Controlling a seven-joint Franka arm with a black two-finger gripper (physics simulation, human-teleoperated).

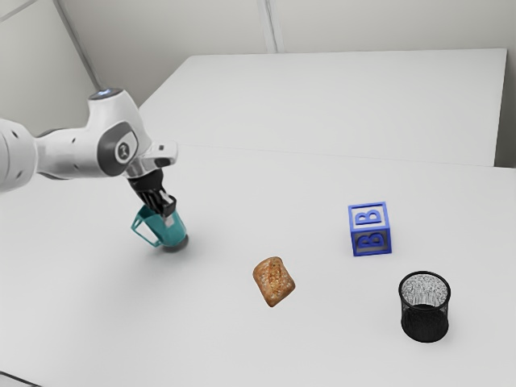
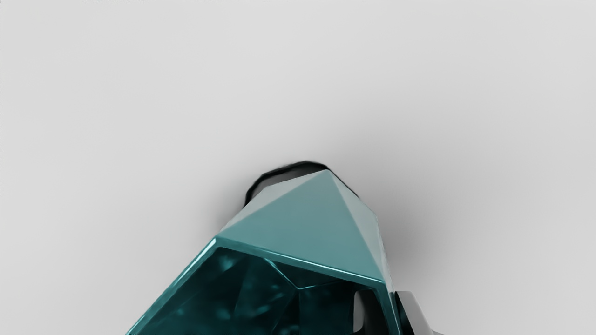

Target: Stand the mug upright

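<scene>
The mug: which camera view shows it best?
The exterior view, because it shows the mug tilted, with its handle and dark base together. The wrist view looks into its mouth and along the faceted side, with part of the base beyond.

This looks like a robotics lab or test room: a white robot arm [image 1: 76, 153] reaches in from the exterior view's left over a broad, pale tabletop [image 1: 201, 339], and plain, light walls [image 1: 387, 24] rise past its far edge. The surface carries a teal faceted mug [image 1: 171, 229], a blue-edged letter block [image 1: 370, 229], a bread roll [image 1: 274, 281] and a black mesh pencil cup [image 1: 425, 318], a mix that suits test objects.
</scene>
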